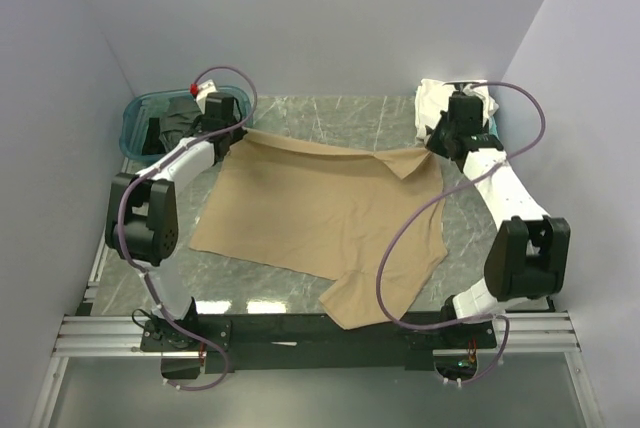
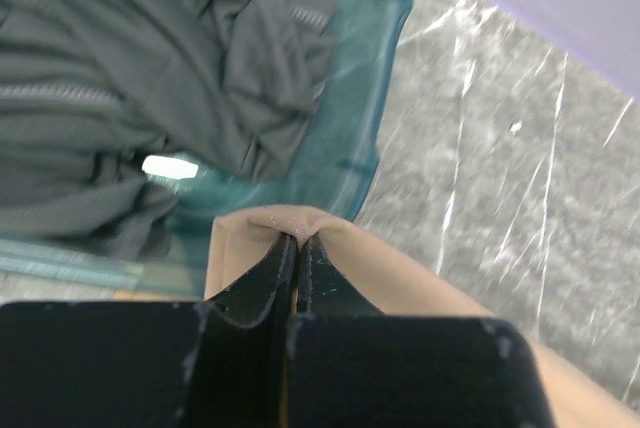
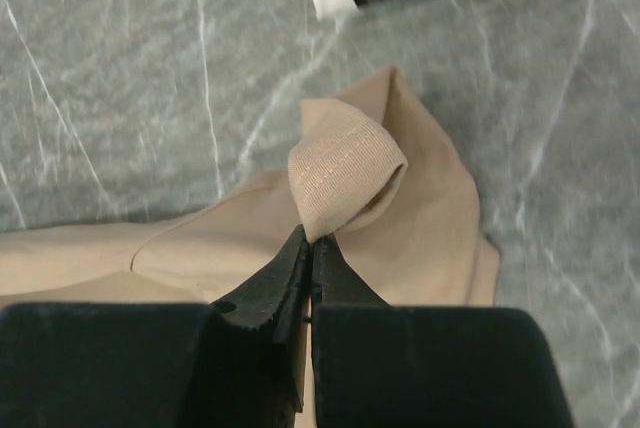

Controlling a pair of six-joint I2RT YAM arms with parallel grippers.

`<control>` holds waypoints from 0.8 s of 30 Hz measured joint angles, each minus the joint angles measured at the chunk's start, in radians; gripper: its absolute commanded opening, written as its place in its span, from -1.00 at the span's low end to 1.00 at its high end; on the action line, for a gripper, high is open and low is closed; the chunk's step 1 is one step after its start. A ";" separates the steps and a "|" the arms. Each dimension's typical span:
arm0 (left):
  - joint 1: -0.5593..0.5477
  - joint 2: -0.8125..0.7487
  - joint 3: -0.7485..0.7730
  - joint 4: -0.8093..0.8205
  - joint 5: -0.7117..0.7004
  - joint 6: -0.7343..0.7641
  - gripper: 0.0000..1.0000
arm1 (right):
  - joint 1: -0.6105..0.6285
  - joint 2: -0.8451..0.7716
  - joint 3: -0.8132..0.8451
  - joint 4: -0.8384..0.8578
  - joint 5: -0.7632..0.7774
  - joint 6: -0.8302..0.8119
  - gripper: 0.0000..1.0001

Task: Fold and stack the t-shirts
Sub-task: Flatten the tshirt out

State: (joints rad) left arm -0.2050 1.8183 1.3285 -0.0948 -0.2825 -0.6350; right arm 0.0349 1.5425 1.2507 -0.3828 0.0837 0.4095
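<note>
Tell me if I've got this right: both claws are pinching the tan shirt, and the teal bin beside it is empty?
No. The teal bin is not empty: the left wrist view shows dark grey clothes in it. The left claw and the right claw do pinch the tan shirt.

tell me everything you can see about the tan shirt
The tan t-shirt is plain, soft knit cloth with no print. It lies spread mostly flat on the green marbled table, with a few shallow creases. One sleeve juts toward the near edge. The left gripper is shut on its far left corner, right beside the teal bin. The right gripper is shut on the far right corner, where a ribbed hem curls into a small loop.
</note>
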 measured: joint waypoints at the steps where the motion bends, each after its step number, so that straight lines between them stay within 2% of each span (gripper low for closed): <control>1: 0.000 -0.014 -0.018 -0.002 0.001 -0.002 -0.99 | 0.000 -0.027 -0.024 -0.010 0.001 0.003 -1.00; 11: 0.000 -0.137 -0.103 -0.063 0.050 -0.005 -0.99 | 0.000 -0.241 -0.182 -0.090 -0.003 0.041 -1.00; 24: 0.000 -0.151 -0.117 -0.192 0.076 0.029 -0.99 | 0.016 -0.425 -0.388 -0.143 -0.057 0.074 -1.00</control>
State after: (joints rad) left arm -0.2050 1.6672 1.2110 -0.2871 -0.2062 -0.6056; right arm 0.0513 1.1175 0.8627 -0.5259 0.0269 0.4831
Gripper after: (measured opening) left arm 0.021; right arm 0.019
